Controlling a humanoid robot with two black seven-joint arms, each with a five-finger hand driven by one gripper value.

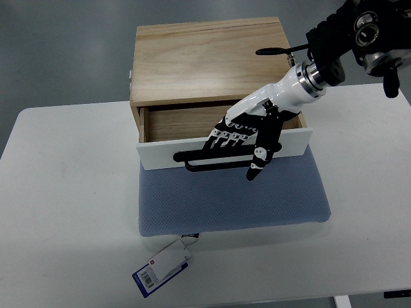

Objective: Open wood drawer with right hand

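Observation:
A light wood drawer box (205,61) stands at the back of the white table (64,205) on a blue-grey mat (231,199). Its drawer, with a white front (160,153) and a black bar handle (192,165), is pulled partly out, showing the wooden inside (180,122). My right hand (241,142) comes in from the upper right and lies over the drawer front. Its fingers are curled over the top edge and the handle, with the thumb (259,160) pointing down in front. The left hand is not in view.
A blue and white tag (160,269) lies on the table in front of the mat, near the front edge. A black cable (276,51) runs over the box top by my right forearm. Grey floor lies beyond the table.

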